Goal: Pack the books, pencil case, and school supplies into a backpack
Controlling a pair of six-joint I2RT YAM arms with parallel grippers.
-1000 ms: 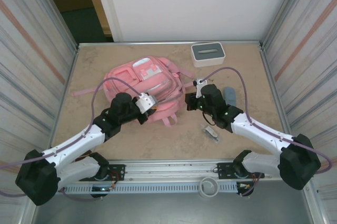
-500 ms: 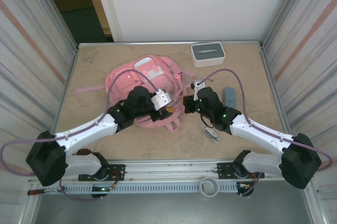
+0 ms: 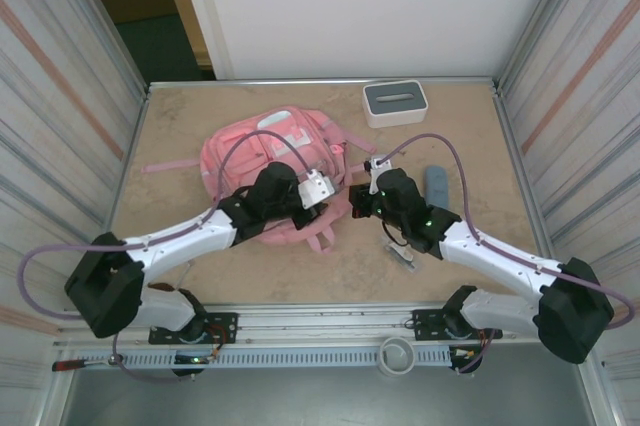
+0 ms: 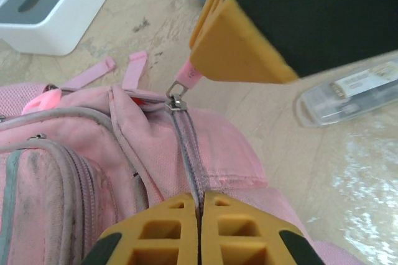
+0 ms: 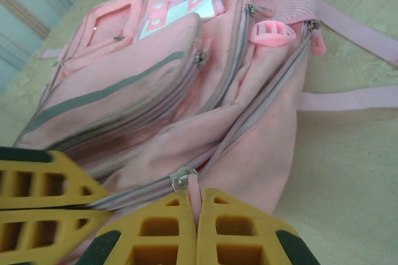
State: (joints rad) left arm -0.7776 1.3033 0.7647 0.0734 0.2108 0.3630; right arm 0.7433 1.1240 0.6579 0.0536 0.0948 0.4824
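Observation:
The pink backpack (image 3: 258, 146) lies flat mid-table, front pockets up. My right gripper (image 3: 352, 202) is at its right edge, shut on the pink zip pull (image 5: 194, 191) just past the metal slider (image 5: 181, 176). My left gripper (image 3: 332, 198) sits close beside it, shut on the backpack's grey zip seam (image 4: 186, 153); in the left wrist view the zip runs up to the pull (image 4: 188, 77) between the right fingers (image 4: 239, 50). A blue-grey pencil case (image 3: 437, 183) and a clear packet (image 3: 405, 254) of the school supplies lie to the right. The books are out of view.
A white box with a grey slotted top (image 3: 394, 103) stands at the back, right of centre. Pink straps (image 3: 160, 167) trail left and front of the backpack. Metal walls close in both sides of the table.
My left arm has reached right across the backpack until its gripper is next to the right one, opening on the way and shutting on the zip seam. The right gripper has barely moved.

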